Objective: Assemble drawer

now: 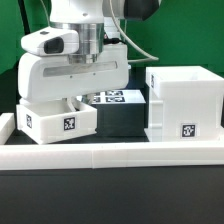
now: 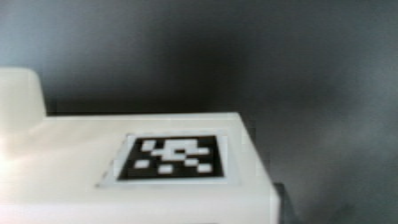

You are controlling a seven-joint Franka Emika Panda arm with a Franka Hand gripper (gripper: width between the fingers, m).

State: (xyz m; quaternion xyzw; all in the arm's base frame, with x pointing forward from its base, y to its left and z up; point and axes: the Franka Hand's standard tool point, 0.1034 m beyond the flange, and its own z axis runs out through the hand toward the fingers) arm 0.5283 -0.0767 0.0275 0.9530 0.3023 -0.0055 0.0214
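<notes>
Exterior view: my hand (image 1: pixel 76 100) is down on one tray (image 1: pixel 52 120) of the drawer, which sits directly beneath me, and I count one square tag (image 1: pixel 68 125) on the side of it that faces the camera. My fingertips are closed on the tray. One cube-like housing (image 1: pixel 185 98) stands apart from my hand, toward the exterior view's right, with two tags (image 1: pixel 187 130). Between it and my hand lies one flat sheet of tags (image 1: pixel 112 98). One long low border wall (image 1: pixel 110 152) runs in front of everything. In the wrist view, one white surface (image 2: pixel 71 160) with one tag (image 2: pixel 173 158) lies close under my hand.
</notes>
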